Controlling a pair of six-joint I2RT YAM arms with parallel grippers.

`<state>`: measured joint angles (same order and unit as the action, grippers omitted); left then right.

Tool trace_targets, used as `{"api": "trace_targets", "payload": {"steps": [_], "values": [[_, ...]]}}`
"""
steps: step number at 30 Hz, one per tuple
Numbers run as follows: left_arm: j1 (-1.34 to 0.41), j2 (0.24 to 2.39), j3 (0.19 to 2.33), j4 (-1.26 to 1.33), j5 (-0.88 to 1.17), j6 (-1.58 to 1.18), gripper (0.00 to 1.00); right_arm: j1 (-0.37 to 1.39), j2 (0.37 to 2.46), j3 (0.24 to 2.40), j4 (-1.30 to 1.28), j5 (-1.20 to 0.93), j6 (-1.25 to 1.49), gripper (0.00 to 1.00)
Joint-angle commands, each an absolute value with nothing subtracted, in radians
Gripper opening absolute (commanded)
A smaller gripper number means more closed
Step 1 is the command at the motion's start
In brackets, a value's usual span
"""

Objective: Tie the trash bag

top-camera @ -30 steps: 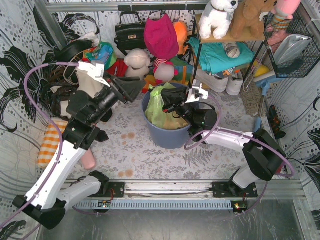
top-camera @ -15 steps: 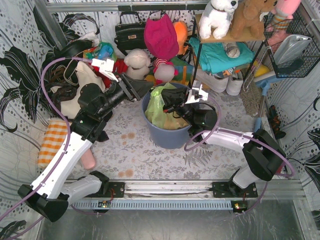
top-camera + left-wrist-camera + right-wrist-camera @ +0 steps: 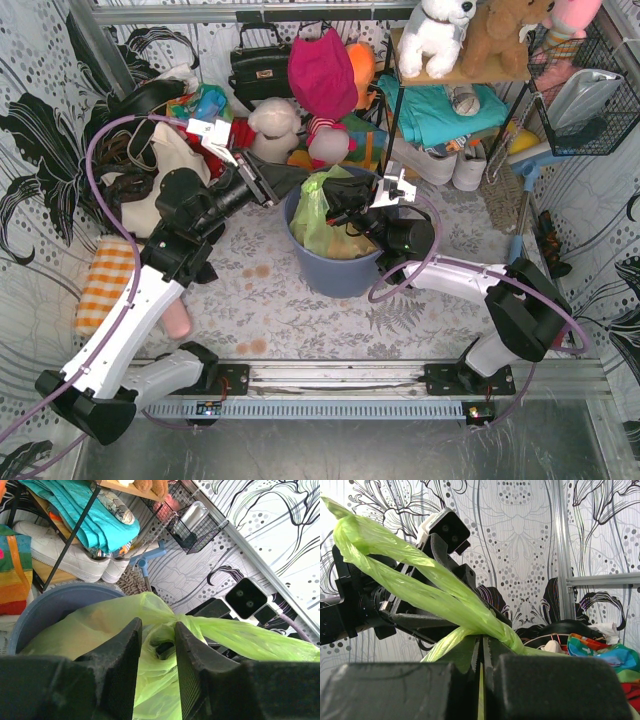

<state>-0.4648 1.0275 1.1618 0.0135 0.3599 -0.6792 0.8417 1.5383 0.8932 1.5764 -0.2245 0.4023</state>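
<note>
Top external view shows the table (image 3: 300, 310) bearing a round blue-grey bin (image 3: 335, 272) midway along, toward the far edge. The trash bag (image 3: 312, 222) sits inside it, its light-green top gathered above the rim. The right end effector (image 3: 337, 208) is clamped on a twisted tail of the bag; its wrist view shows that strip running taut out of closed jaws. The left end effector (image 3: 294, 181) hovers at the bin's far-left rim, jaws apart, with a gathered neck of plastic just beyond them.

I judge the tying stands at taking the second tail. The next move calls for the left to close on that gather without tearing the thin film, then cross it over the held one.

The table wears a grey floral print, and similar patterned panels wall it in. A shelf (image 3: 455, 76) stands at the far right corner, a white plush toy (image 3: 437, 30) on top.
</note>
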Motion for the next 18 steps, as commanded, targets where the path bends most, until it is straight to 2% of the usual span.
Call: {"api": "trace_targets", "payload": {"steps": [1, 4, 6, 10, 14, 18], "values": [[-0.469, 1.025, 1.157, 0.064, 0.378, -0.675, 0.33, 0.841, 1.516, 0.888, 1.653, -0.23, 0.395, 0.0], [-0.468, 1.031, 1.162, 0.075, 0.385, -0.676, 0.09, 0.841, 1.513, 0.886, 1.654, -0.23, 0.395, 0.0], [-0.469, 1.029, 1.168, 0.081, 0.382, -0.666, 0.02, 0.841, 1.511, 0.884, 1.652, -0.229, 0.396, 0.0], [-0.468, 1.026, 1.187, 0.112, 0.372, -0.645, 0.0, 0.841, 1.509, 0.876, 1.654, -0.228, 0.397, 0.1], [-0.469, 1.041, 1.229, 0.121, 0.384, -0.634, 0.0, 0.841, 1.501, 0.865, 1.651, -0.223, 0.395, 0.13], [-0.469, 1.043, 1.251, 0.136, 0.398, -0.628, 0.0, 0.841, 1.489, 0.855, 1.645, -0.218, 0.388, 0.21]]}}
